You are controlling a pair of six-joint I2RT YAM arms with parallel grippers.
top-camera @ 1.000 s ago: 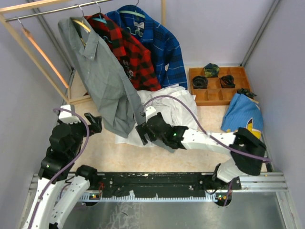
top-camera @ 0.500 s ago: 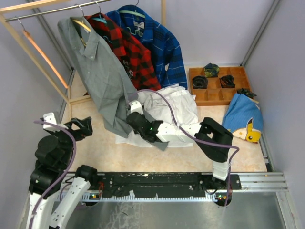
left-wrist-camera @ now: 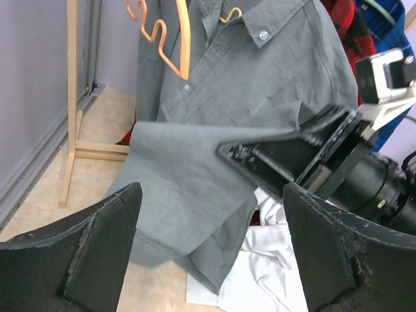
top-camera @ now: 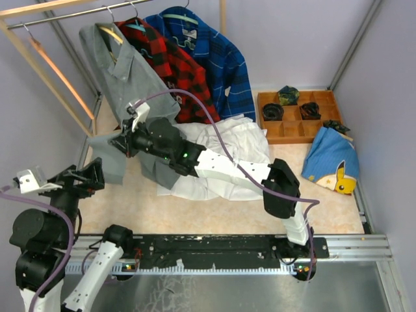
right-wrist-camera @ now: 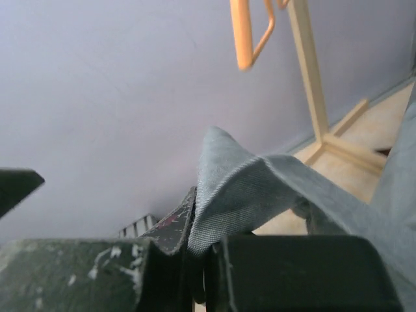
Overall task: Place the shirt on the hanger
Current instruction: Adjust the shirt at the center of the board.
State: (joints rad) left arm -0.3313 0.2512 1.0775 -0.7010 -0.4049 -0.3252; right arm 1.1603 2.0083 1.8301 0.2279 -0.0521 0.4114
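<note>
The grey shirt hangs from the rack at the upper left, its collar around the pale tan hanger. My right gripper reaches far left and is shut on a fold of the shirt's lower front, holding it out sideways. The right wrist view shows that grey cloth pinched between the jaws of the right gripper. My left gripper hangs open just below and left of the lifted cloth. In the left wrist view the left gripper faces the shirt, and a bit of the hanger shows at the collar.
A red-black plaid shirt and a blue plaid shirt hang to the right of the grey one. A white shirt lies on the table under my right arm. An orange wavy hanger hangs left. A wooden compartment tray and a blue cloth lie at the right.
My right gripper shut on the grey shirt's lower front and carried it up and left. My left arm drew back toward the lower left, still open.
</note>
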